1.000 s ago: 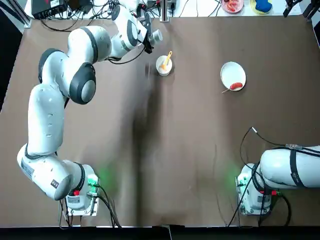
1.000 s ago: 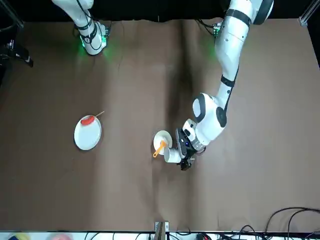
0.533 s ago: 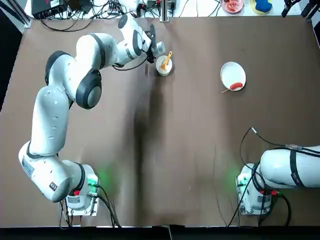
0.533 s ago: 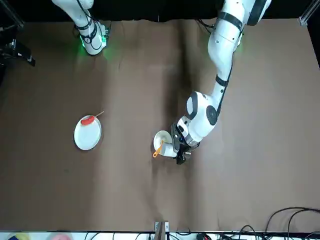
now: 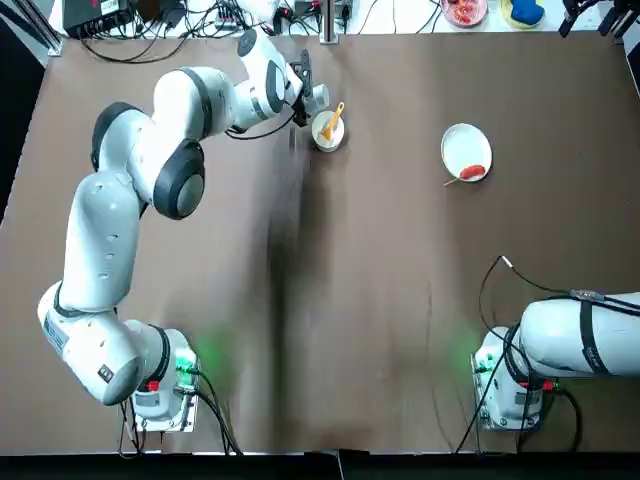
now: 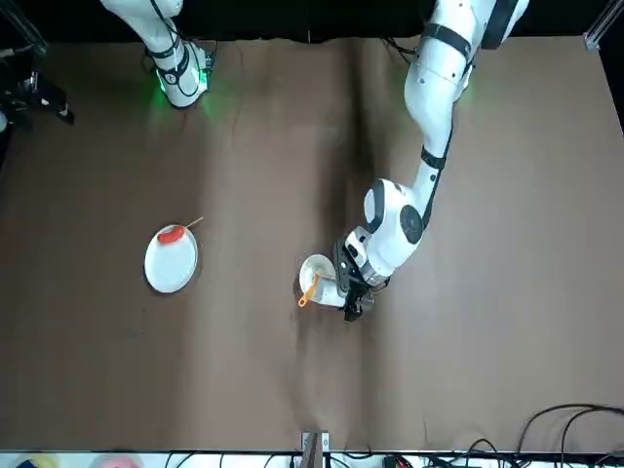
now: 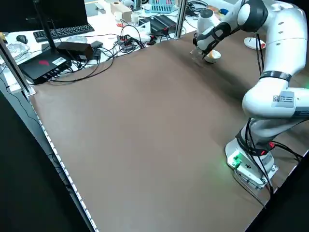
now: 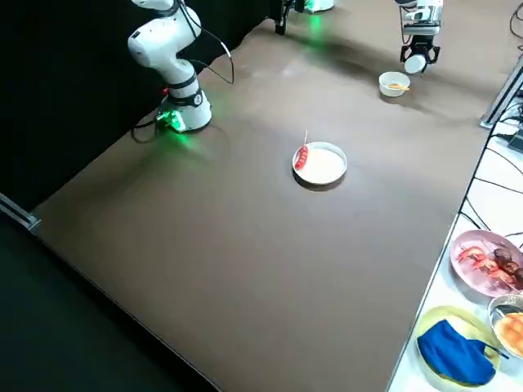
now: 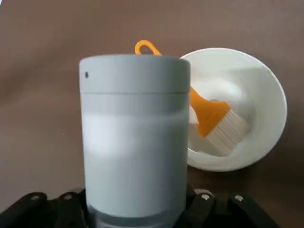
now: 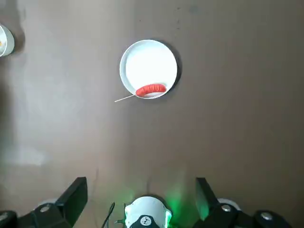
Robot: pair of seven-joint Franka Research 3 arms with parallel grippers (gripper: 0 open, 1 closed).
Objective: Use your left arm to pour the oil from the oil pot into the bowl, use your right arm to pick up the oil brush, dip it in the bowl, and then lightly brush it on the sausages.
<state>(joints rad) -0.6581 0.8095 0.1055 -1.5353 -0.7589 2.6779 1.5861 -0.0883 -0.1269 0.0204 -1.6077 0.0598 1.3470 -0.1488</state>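
Observation:
My left gripper (image 5: 301, 92) is shut on the oil pot (image 9: 134, 137), a slim bottle with a white cap (image 5: 316, 97). It holds the pot just beside the small white bowl (image 5: 322, 138), with the cap end toward the rim. The oil brush (image 9: 213, 116), with a yellow-orange handle, lies in the bowl with its handle over the rim. From the front, the pot (image 6: 331, 292) touches or nearly touches the bowl (image 6: 315, 269). The sausage (image 5: 473, 172) on its stick lies on the white plate (image 5: 463, 145) to the right. My right gripper (image 10: 141, 190) is open, held high above the table.
The right arm (image 5: 575, 335) stays folded at the near right corner. Cables and electronics (image 5: 100, 15) line the far edge. Off the far right corner stand dishes of food (image 8: 486, 260) and a blue cloth (image 8: 453, 353). A metal post (image 5: 326, 20) stands behind the bowl.
Over the last second my left gripper carried the oil pot closer to the bowl's rim. It has barely moved in the last half second. The right arm is unchanged.

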